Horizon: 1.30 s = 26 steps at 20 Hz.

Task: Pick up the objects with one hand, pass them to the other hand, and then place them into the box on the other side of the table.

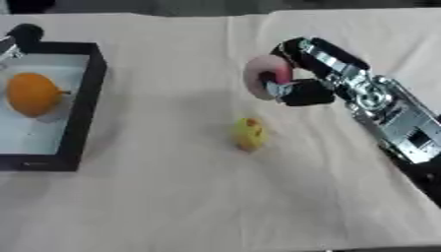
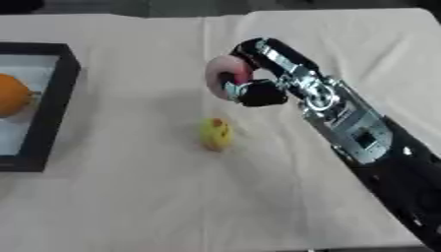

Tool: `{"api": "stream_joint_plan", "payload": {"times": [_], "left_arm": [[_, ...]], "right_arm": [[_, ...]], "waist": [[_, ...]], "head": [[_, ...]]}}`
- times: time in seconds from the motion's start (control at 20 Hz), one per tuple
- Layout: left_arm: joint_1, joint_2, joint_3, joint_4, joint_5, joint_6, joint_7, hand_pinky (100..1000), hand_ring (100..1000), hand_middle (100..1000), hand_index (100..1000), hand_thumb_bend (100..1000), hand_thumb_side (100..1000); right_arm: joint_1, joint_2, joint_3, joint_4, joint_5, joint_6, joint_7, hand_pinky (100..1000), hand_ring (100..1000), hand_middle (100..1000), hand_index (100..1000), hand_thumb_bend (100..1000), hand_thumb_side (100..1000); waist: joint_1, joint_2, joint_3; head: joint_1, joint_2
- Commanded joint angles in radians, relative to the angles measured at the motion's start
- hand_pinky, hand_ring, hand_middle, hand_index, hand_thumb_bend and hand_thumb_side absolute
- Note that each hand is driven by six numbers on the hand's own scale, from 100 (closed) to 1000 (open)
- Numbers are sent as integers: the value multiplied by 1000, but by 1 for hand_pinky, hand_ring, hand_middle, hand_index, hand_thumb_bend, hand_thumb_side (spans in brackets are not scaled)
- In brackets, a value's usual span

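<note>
My right hand (image 1: 303, 74) comes in from the right and is shut on a pink round object (image 1: 261, 75), held above the cloth near the table's middle. A small yellow fruit with a red patch (image 1: 248, 134) lies on the cloth below and a little left of that hand. An orange (image 1: 33, 94) sits inside the black box with a white floor (image 1: 88, 101) at the left side. Part of my left hand (image 1: 19, 39) shows at the box's far left corner; its fingers cannot be made out.
A beige cloth (image 1: 189, 197) covers the table, with a fold running down from the far edge near the middle. The table's far edge is dark along the top of both views.
</note>
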<state>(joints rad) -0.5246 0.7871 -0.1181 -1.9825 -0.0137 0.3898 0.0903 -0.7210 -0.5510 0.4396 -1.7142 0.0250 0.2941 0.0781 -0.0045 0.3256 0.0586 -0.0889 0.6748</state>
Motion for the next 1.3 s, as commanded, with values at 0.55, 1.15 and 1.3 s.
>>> {"api": "stream_joint_plan", "payload": {"times": [0.55, 1.15, 1.3], "left_arm": [[-148, 82, -82, -17, -100, 55, -380, 747, 770, 720, 860, 536, 367], [-219, 70, -151, -17, -284, 82, -532, 806, 810, 777, 891, 535, 287], [-238, 60, -179, -17, -329, 86, -568, 806, 805, 771, 891, 529, 283]], "right_arm": [[-58, 116, 91, 35, 73, -103, -51, 793, 660, 503, 549, 100, 100], [-80, 185, 158, 31, -26, -206, -96, 792, 658, 501, 546, 100, 100], [-82, 201, 167, 37, -12, -218, -96, 792, 659, 502, 547, 100, 100]], "waist": [[25, -34, 7], [27, -35, 7], [28, -35, 7]], "head": [[-4, 5], [-4, 7], [-5, 9]]}}
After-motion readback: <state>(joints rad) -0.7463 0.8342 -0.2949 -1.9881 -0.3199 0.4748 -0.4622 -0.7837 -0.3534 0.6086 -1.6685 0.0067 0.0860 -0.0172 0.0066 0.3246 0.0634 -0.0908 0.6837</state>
